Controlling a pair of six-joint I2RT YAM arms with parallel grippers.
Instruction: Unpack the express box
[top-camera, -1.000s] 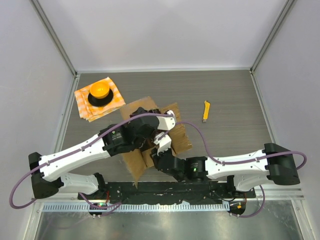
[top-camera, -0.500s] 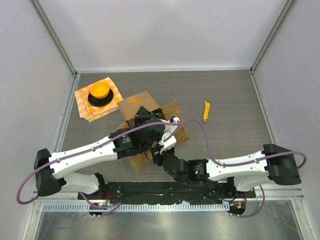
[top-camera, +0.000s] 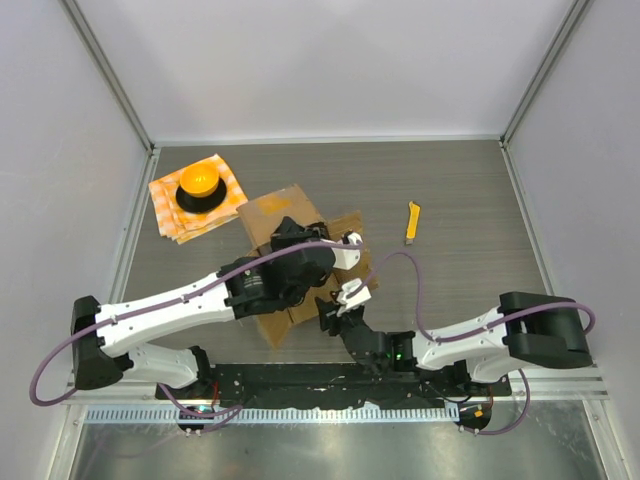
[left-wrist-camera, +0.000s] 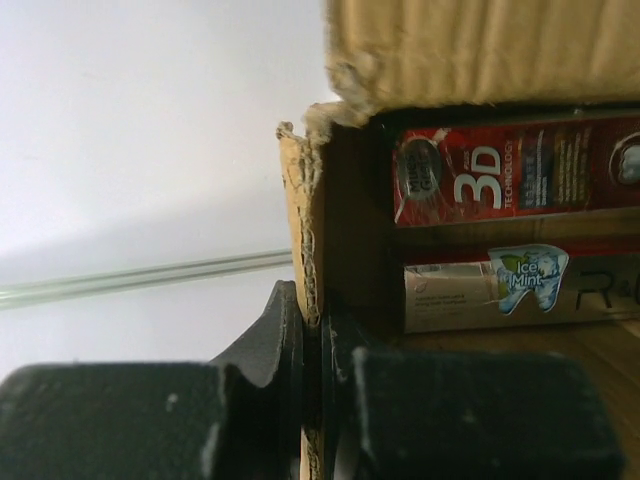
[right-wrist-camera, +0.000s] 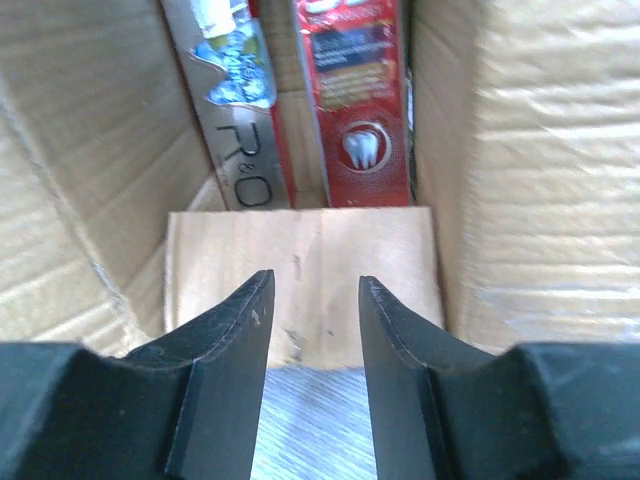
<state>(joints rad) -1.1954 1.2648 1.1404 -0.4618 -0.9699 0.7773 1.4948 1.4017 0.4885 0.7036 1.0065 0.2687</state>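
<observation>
The express box sits open by the middle of the worktop's near edge. My left gripper pinches its wall; my right gripper gapes, holding nothing. Only my wrist cameras see the red pack and silver pack inside.

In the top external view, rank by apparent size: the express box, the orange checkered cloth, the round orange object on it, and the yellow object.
1. express box: largest, even with the arms hiding part of it
2. orange checkered cloth
3. round orange object
4. yellow object: slim, clearly smallest
</observation>
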